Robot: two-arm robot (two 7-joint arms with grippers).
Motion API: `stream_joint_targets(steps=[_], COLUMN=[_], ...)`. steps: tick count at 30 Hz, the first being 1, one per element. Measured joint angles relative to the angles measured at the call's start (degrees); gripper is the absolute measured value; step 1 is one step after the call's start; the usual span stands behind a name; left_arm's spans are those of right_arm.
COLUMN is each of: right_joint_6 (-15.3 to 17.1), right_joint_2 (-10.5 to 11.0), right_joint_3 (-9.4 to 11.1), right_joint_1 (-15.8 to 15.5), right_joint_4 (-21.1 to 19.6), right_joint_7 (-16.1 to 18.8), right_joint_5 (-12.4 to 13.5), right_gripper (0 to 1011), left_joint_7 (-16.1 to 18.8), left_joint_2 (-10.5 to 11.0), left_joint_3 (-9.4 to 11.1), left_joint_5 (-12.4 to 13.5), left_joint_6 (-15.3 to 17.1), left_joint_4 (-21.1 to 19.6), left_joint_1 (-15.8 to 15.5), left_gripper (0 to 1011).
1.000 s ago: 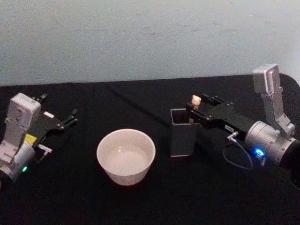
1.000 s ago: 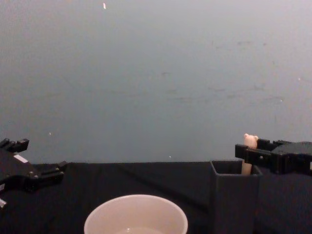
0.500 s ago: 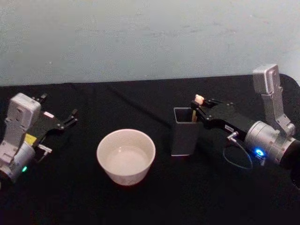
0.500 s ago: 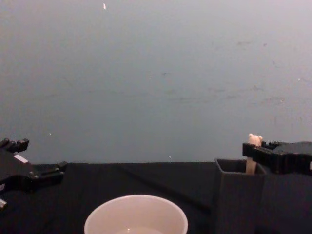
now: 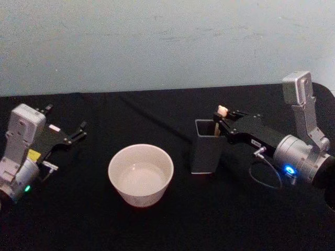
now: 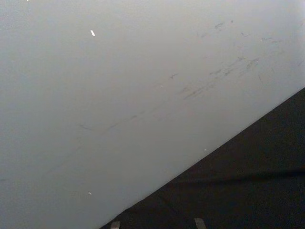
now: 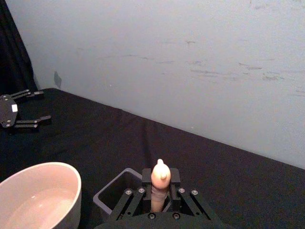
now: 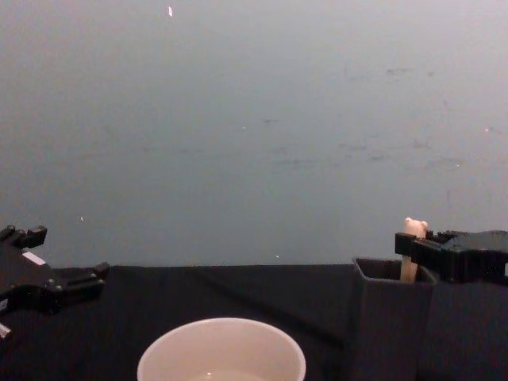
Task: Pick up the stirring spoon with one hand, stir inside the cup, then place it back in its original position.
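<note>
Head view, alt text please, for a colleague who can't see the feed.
The right gripper has its jaws closed on the bear-topped stirring spoon, which stands in a dark grey square holder on a black table. A cream-white cup sits to the holder's left, and the left gripper rests open at far left.

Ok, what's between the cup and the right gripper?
In the head view, the dark grey holder stands between the cup and the right gripper, which is shut on the stirring spoon inside it. The left gripper rests open, far left.
</note>
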Motion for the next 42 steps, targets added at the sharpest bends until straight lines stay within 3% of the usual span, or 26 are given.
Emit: stream_joint_targets(steps=[11, 21, 42], right_joint_6=[1.3, 3.91, 3.49], right_joint_2=[0.36, 1.26, 2.47], right_joint_3=[0.11, 0.44, 2.08], right_joint_1=[0.07, 0.02, 0.81], right_joint_4=[-0.39, -2.53, -5.99], right_joint_7=[1.11, 1.98, 0.12], right_joint_5=[0.74, 3.92, 8.84], right_gripper=[212, 211, 212], left_joint_7=[0.0, 0.0, 0.0], left_joint_2=[0.0, 0.0, 0.0], left_joint_3=[0.0, 0.0, 0.0], left_joint_5=[0.0, 0.0, 0.0], left_joint_6=[0.0, 0.0, 0.0], left_joint_4=[0.0, 0.0, 0.0], left_joint_1=[0.0, 0.0, 0.0], left_gripper=[1001, 1001, 1001])
